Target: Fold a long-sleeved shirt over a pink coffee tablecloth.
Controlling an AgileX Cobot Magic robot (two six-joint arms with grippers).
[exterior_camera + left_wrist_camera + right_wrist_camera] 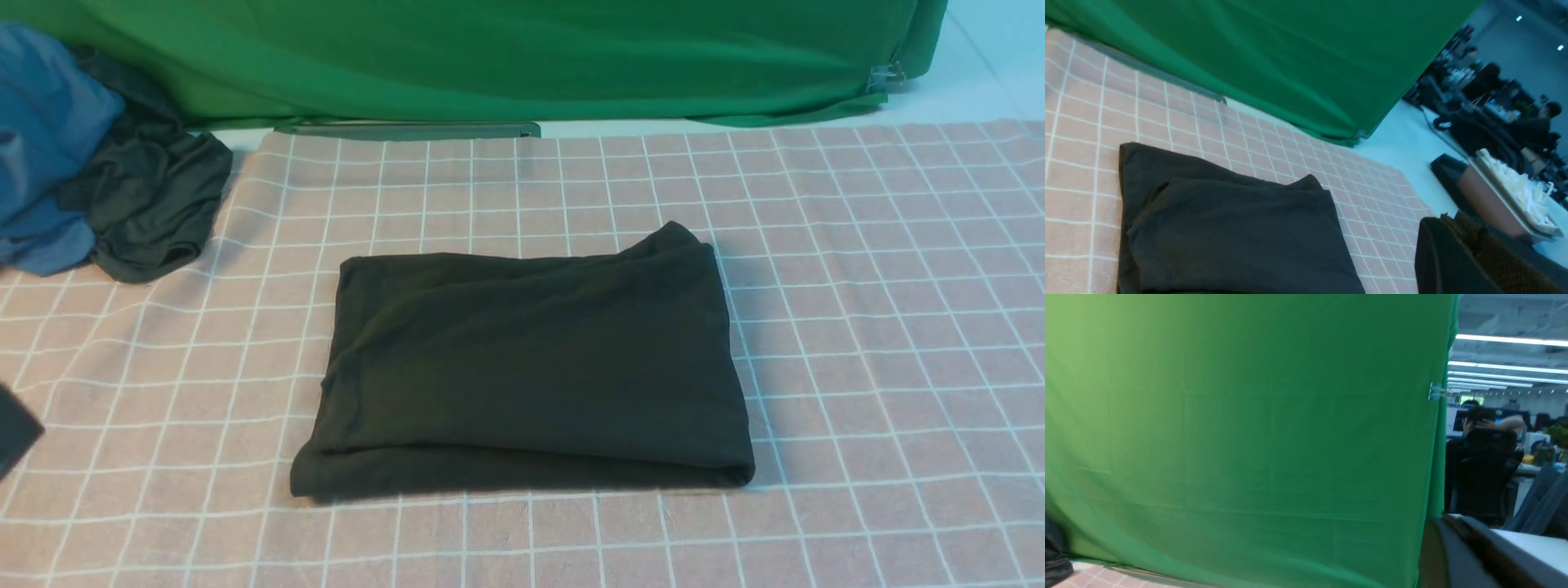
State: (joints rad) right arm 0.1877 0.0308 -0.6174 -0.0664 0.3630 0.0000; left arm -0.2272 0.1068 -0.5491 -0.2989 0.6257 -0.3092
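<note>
Folded into a compact dark rectangle, the long-sleeved shirt (531,367) lies at the centre of the front view, flat on the pink coffee tablecloth (857,327), one corner of an upper layer poking up at its top right. Spread across nearly the whole lower frame, that grid-lined cloth, with a strip of pale tabletop (963,82) bare at the upper right. Along the top edge, a green cloth (490,57) hanging as a backdrop, clipped at its right end. At the upper left, a blue garment (41,147) bunched just beside a smaller dark garment (155,204), both partly on the tablecloth, well apart from the shirt. In the left wrist view, the left hand (1470,253) seen only as a dark edge at the lower right, fully closed and holding nothing. In the right wrist view, the right hand (1478,555) likewise a blurred dark edge at the lower right, closed and empty, facing the green backdrop.
</note>
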